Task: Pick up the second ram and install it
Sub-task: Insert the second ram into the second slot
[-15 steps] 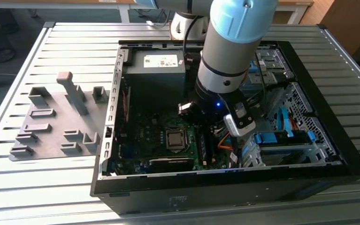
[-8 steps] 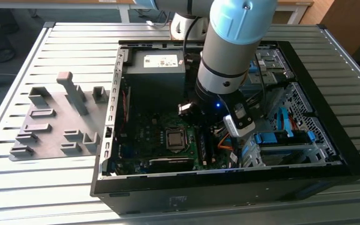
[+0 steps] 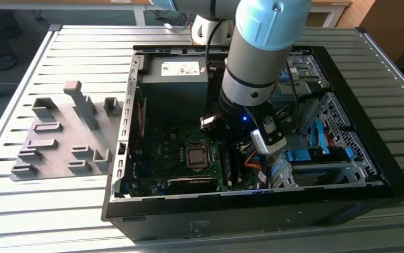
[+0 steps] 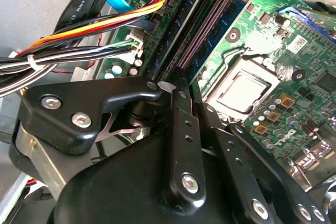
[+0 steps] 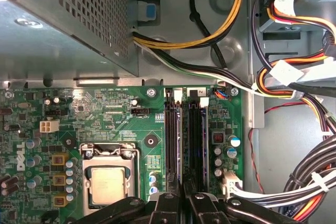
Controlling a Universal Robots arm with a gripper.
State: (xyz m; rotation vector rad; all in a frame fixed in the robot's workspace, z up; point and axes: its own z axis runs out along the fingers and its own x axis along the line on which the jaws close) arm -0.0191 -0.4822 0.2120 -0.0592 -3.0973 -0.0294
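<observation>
Gripper (image 5: 184, 203) narrow, pinched on second ram (image 5: 187, 145) — ram seated edge-on in motherboard (image 5: 105, 114) slot, directly under fingertips.

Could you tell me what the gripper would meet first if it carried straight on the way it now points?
Probably the memory slots on the motherboard: in both wrist views the gripper sits right over them, pointing down into the computer case. How much gap remains is unclear.
</observation>
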